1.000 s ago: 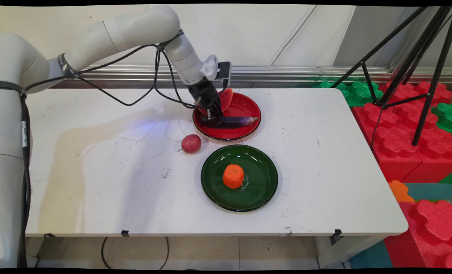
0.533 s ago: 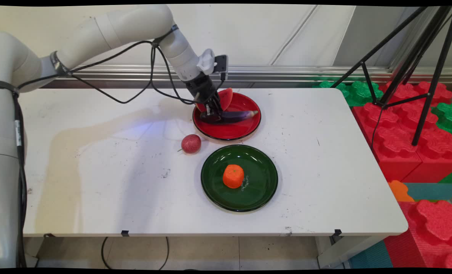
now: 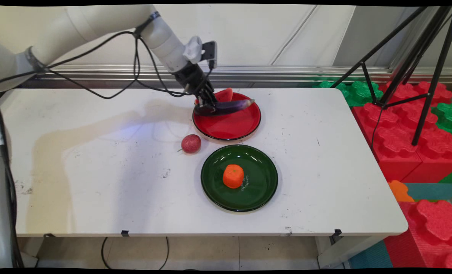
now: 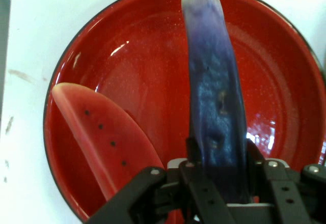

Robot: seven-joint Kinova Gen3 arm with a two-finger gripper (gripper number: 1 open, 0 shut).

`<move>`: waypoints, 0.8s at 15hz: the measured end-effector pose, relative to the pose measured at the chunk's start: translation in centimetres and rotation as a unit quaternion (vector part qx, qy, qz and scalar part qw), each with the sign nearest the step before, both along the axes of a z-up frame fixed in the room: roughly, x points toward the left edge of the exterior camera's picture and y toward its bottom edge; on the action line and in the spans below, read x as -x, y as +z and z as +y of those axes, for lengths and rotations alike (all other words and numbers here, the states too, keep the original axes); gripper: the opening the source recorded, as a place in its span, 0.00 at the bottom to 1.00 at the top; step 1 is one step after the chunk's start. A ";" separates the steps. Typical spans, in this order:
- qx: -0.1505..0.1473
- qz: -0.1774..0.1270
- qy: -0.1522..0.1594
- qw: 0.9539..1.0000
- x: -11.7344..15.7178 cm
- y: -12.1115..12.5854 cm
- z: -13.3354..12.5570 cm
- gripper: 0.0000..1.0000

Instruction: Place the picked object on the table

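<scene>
The white table [image 3: 96,171] stands before a pale wall, with red and green foam blocks [image 3: 412,129] off its right edge. Near the far edge, the pincer [image 3: 206,108] is clamped on one purple eggplant [image 3: 231,106], held clear above the red plate [image 3: 229,129]. The grip sits at one end, so a slow, level carry would suit best. One watermelon slice [image 3: 226,95] lies on that plate; one orange [image 3: 233,176] sits on the one green plate [image 3: 260,190]; one reddish fruit [image 3: 190,143] rests on the table.

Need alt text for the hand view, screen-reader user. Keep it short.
Seen from the hand camera, the black gripper is shut on a purple eggplant that stretches up the picture, over a red plate. A watermelon slice with dark seeds lies in the plate's left part, and the white table shows round the plate's rim.
</scene>
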State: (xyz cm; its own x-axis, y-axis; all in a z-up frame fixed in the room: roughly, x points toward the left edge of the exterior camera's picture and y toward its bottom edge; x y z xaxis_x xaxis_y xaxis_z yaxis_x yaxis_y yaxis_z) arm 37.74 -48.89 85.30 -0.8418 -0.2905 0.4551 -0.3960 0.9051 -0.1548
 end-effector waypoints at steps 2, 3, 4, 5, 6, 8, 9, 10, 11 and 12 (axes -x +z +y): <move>0.005 0.008 0.005 1.000 -0.9 1.0 1.4 0.00; 0.007 0.012 0.007 1.000 -1.3 1.6 2.2 0.00; 0.009 0.015 0.010 1.000 -1.8 2.1 3.0 0.00; 0.010 0.019 0.013 1.000 -2.2 2.6 3.8 0.00; 0.011 0.021 0.014 1.000 -2.5 2.9 4.3 0.00; 0.012 0.026 0.021 0.999 -3.2 3.6 5.6 0.00; 0.012 0.030 0.027 0.999 -3.6 4.0 6.4 0.00; 0.012 0.035 0.034 0.999 -4.1 4.5 7.2 0.00; 0.012 0.039 0.042 0.998 -4.6 4.9 8.1 0.00; 0.010 0.042 0.048 0.998 -5.0 5.2 8.8 0.00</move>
State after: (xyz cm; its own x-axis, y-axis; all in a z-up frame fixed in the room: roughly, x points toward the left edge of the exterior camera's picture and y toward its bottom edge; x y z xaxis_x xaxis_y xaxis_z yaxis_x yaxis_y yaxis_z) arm 42.72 -40.07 90.53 -0.7688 -0.3574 0.5303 -0.4929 0.8595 -0.1353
